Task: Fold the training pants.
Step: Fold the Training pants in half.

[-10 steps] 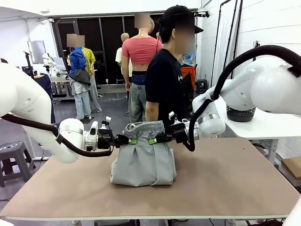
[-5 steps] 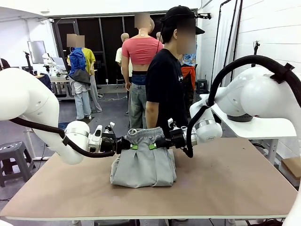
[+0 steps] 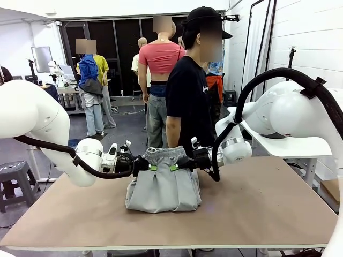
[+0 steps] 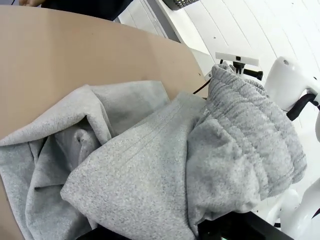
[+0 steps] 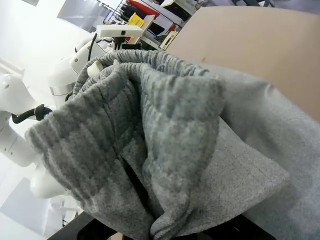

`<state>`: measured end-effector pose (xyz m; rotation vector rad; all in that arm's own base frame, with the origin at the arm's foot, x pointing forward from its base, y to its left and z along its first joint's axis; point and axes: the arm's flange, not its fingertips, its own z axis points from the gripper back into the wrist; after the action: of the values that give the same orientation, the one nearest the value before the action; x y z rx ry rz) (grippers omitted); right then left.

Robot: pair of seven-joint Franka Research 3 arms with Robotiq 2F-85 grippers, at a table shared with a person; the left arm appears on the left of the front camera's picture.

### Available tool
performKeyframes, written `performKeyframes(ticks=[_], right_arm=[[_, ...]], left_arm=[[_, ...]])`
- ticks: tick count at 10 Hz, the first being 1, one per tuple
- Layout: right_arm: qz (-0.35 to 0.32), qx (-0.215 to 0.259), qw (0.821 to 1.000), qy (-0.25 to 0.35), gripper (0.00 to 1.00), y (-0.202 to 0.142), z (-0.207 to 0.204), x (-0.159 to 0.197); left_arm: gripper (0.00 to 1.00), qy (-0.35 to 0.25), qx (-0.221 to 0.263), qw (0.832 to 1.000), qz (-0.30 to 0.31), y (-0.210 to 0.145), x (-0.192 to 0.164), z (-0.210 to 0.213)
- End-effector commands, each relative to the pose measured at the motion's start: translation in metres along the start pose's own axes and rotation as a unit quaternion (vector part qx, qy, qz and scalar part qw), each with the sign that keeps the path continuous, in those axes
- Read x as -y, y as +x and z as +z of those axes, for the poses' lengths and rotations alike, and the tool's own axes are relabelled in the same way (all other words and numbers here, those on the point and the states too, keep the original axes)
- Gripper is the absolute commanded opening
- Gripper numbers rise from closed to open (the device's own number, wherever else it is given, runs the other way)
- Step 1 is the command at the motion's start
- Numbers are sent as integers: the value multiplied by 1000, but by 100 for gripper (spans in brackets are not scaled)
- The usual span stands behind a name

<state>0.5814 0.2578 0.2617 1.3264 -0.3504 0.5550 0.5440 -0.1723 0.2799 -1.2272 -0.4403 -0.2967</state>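
1. The training pants (image 3: 162, 184) are light grey with a gathered waistband, their legs pooled mid-table (image 3: 257, 209).
2. The left gripper (image 3: 147, 166) and right gripper (image 3: 174, 166) each pinch a waistband side.
3. The waistband hangs lower than a second ago.

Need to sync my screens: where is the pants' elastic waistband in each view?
Front view: waistband at centre, held up between the left end effector and right end effector.
Left wrist view: right side.
Right wrist view: centre-left.
Shared landmark: the brown table.
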Motion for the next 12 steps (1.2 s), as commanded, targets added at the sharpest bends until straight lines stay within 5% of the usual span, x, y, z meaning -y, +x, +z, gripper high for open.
performKeyframes(ticks=[1,10,11,12], right_arm=[[-5,16,1000,-7,0,11,14,11],[-76,8,996,-47,0,9,18,41],[-92,8,995,-47,12,9,17,42],[-96,10,994,-55,32,10,18,44]], left_arm=[[0,-1,13,1000,-3,8,-11,9],[0,69,12,996,61,13,-40,8],[3,68,13,996,63,13,-40,8],[21,71,16,995,67,13,-39,10]])
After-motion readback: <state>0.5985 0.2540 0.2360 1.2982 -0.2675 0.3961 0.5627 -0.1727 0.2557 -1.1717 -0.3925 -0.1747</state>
